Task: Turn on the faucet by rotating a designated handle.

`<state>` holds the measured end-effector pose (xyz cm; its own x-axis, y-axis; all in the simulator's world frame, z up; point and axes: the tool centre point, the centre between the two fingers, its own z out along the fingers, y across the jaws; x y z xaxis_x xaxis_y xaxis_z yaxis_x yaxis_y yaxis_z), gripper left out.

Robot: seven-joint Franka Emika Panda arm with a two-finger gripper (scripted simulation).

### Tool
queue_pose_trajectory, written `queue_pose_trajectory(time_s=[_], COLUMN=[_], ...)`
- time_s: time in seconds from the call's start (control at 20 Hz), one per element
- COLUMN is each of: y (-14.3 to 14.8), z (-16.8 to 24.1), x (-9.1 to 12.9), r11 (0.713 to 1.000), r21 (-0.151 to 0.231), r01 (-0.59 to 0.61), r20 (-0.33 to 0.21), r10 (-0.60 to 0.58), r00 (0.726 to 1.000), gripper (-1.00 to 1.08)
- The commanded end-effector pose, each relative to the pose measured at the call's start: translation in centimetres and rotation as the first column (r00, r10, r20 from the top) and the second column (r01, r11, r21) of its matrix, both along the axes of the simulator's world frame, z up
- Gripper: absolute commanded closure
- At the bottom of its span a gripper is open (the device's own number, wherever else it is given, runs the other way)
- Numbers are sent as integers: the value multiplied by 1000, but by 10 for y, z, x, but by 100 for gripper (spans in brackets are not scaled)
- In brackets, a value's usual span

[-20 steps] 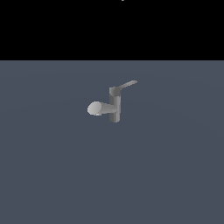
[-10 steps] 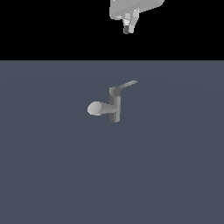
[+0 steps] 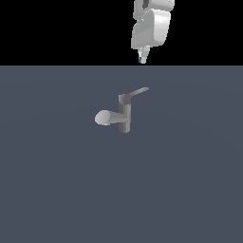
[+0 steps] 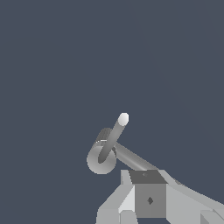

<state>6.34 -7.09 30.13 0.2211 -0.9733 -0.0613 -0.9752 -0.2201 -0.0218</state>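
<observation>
- Nearest in the exterior view, the dark slate-grey floor (image 3: pixel 61 190) runs bare out to the faucet (image 3: pixel 124 114).
- The faucet stands upright on that floor, a short grey post, roughly mid-scene.
- From the post, the thick round-ended spout (image 3: pixel 105 117) juts out toward the exterior view's left.
- From the top of the post, the handle (image 3: pixel 138 91), a thin flat lever, slants up and out toward the exterior view's right; nothing touches it.
- Past the faucet and well above the handle's tip, the gripper (image 3: pixel 142 59) hangs on its white arm (image 3: pixel 151 28), pointing down, clear of the faucet.
- Its fingers look close together and nothing sits between them, but how wide the gap is, neither view lets me say.
- The wrist view looks down on the faucet (image 4: pixel 103 155): a round-tipped bar (image 4: pixel 117 131) and a longer bar (image 4: pixel 133 159) lead off from it, with grey blocks of the gripper (image 4: pixel 148 199) in the foreground.
</observation>
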Motion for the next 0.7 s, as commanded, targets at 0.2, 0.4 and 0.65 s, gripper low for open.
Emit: queue_pose_trajectory(time_s=[0.2, 0.4, 0.65], y=[-14, -22, -28], z=[-50, -77, -102], x=[28, 40, 50], r11=[982, 959, 932], r21=[-24, -39, -54], r01=[189, 280, 358], r20=[-11, -12, -10], r10=[-189, -280, -359], r00=[982, 960, 933], gripper=[108, 108, 108])
